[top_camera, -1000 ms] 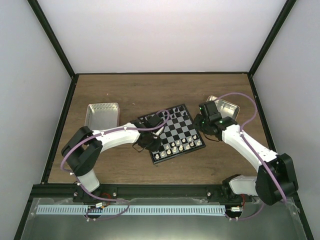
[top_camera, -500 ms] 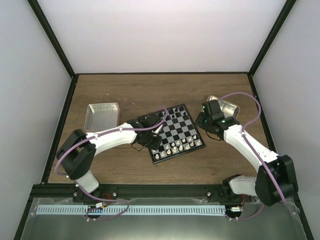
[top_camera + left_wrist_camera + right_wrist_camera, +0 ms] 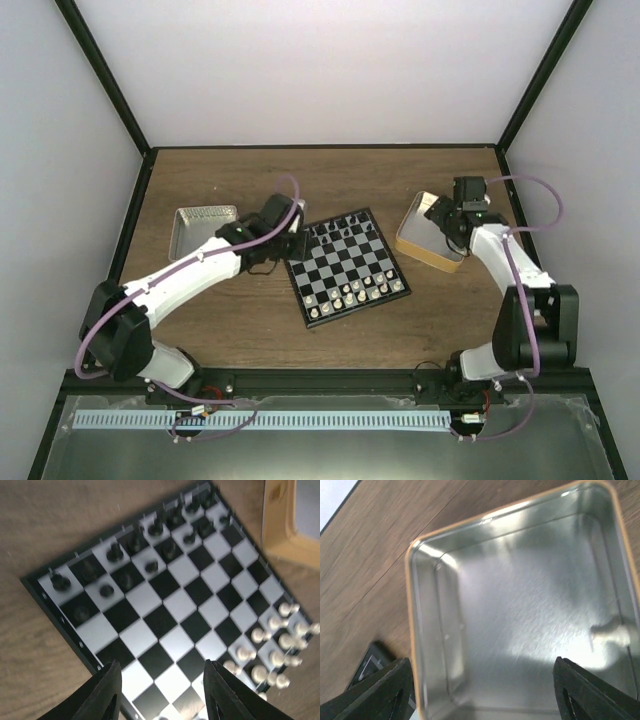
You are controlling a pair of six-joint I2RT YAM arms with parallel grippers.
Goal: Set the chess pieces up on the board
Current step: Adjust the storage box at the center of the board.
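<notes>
- Brown wood-grain tabletop (image 3: 300, 180) between pale walls carries the board (image 3: 347, 266) at its middle, turned a little askew. A silvery tray (image 3: 203, 228) sits to its left and an orange-tan tray (image 3: 432, 235) to its right.
- Cream-white chess pieces (image 3: 272, 647) stand packed in the two rows of the board nearest the arms. That side looks mostly filled, but they are too small and blurred to count, and I cannot tell whether each is on its proper square.
- Black chessmen (image 3: 145, 545) occupy the two far rows, and the middle squares are bare.
- Over the board's left part hovers the left tool (image 3: 162, 692), its fingers apart with nothing between them.
- Above the orange-tan tray hangs the right tool (image 3: 485, 690), its fingers spread wide and empty.
- One small pale shape (image 3: 612, 632) lies on that tray's floor near its right wall — by its look a cream chessman on its side. The rest of the floor in view is bare.
- By my judgement the task is close to its end — what is left is to fetch that piece and stand it on an open square. What the silvery tray holds is too small to make out.
</notes>
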